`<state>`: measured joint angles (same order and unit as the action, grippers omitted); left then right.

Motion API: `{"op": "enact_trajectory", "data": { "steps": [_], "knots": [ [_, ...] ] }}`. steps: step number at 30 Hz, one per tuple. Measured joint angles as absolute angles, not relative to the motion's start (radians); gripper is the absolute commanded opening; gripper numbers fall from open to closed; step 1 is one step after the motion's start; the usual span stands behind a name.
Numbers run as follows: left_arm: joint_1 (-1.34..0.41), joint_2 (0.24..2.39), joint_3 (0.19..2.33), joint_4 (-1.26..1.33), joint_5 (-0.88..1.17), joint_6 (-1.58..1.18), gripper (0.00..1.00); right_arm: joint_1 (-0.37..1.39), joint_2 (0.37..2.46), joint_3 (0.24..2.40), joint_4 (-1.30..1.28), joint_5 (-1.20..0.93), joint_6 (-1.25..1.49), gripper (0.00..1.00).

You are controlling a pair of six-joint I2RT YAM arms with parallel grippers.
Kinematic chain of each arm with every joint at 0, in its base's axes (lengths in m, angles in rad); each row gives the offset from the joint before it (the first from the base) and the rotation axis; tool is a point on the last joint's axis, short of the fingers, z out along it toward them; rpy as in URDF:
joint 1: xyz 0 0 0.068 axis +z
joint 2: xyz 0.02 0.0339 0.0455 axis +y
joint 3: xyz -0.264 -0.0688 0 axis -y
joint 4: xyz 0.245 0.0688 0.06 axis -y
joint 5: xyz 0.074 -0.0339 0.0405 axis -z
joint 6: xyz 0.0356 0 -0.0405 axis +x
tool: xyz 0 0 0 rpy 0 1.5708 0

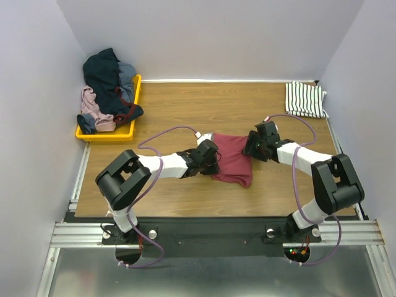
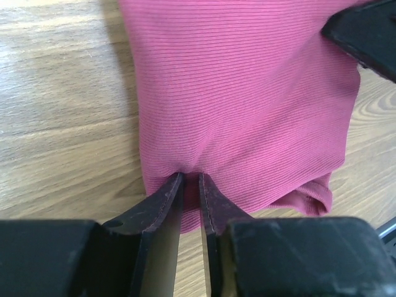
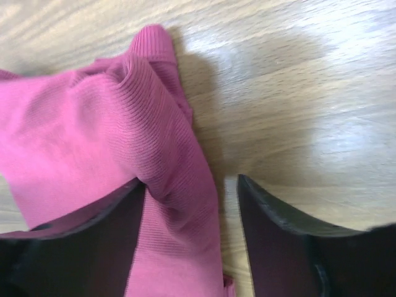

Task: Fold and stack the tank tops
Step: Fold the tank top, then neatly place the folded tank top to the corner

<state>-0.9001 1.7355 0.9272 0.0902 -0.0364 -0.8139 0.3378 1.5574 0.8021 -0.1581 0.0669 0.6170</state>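
The dark red tank top [image 1: 234,159] lies partly folded at the middle of the wooden table. My left gripper [image 1: 213,162] sits at its left edge, shut on a pinch of the red cloth [image 2: 247,105], as the left wrist view [image 2: 190,178] shows. My right gripper [image 1: 252,147] is at the top's right edge. In the right wrist view it [image 3: 189,185] is open, with a fold of the red cloth [image 3: 124,117] lying between the fingers and a gap to the right finger. The striped white tank top [image 1: 305,99] lies folded at the far right corner.
A yellow tray [image 1: 132,124] heaped with dark, pink and blue clothes stands at the far left. Grey walls close in the table on three sides. The black finger of the right gripper [image 2: 365,31] shows at the left wrist view's upper right.
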Motion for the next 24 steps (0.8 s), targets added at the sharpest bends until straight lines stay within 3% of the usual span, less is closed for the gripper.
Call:
{"op": "enact_trajectory", "data": {
  "steps": [15, 19, 24],
  "knots": [
    [-0.876, 1.583, 0.936, -0.017, -0.007, -0.782, 0.40, 0.321, 1.411, 0.854, -0.250, 0.046, 0.595, 0.89],
    [-0.809, 1.541, 0.948, -0.020, 0.006, -0.776, 0.40, 0.321, 1.474, 0.900, -0.263, 0.045, 0.572, 0.89],
    [-0.671, 1.559, 0.952, -0.009, 0.046, -0.773, 0.40, 0.321, 1.574, 0.973, -0.262, 0.030, 0.545, 0.80]
  ]
}}
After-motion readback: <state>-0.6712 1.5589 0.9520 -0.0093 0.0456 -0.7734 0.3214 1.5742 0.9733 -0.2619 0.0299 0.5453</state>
